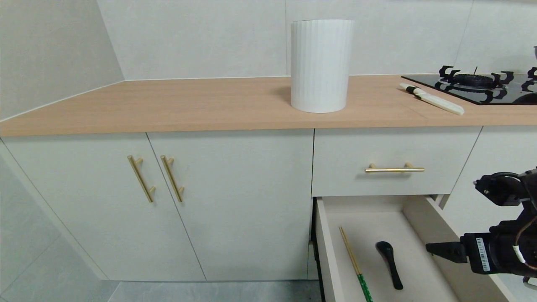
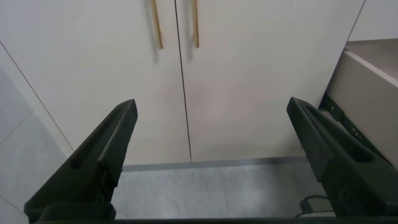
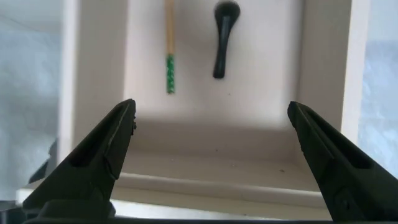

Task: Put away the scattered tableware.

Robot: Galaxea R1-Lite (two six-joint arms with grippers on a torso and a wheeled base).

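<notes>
While the lower drawer (image 1: 328,256) stands pulled out beneath the counter (image 1: 168,105), two pieces of tableware lie on its floor. The wooden chopsticks (image 1: 353,261), green at the near end, lie close to the drawer's left wall. The black spoon (image 1: 390,262) lies just to their right, apart from them. A white knife (image 1: 433,99) with a dark band lies on the counter just beside the black hob (image 1: 474,86). To the knife's left a tall white ribbed container (image 1: 321,65) stands upright, well apart from it.

The right gripper (image 3: 211,107) hangs over the near right part of the drawer. Its fingers (image 3: 102,155) are spread wide and hold nothing, and the chopsticks and spoon show beyond them, untouched.

The left gripper (image 2: 211,107) is low in front of the double cabinet doors (image 2: 249,81) with their two gold handles (image 2: 157,25). Its jaws are likewise wide apart and bare, with the grey floor (image 2: 211,186) below.
</notes>
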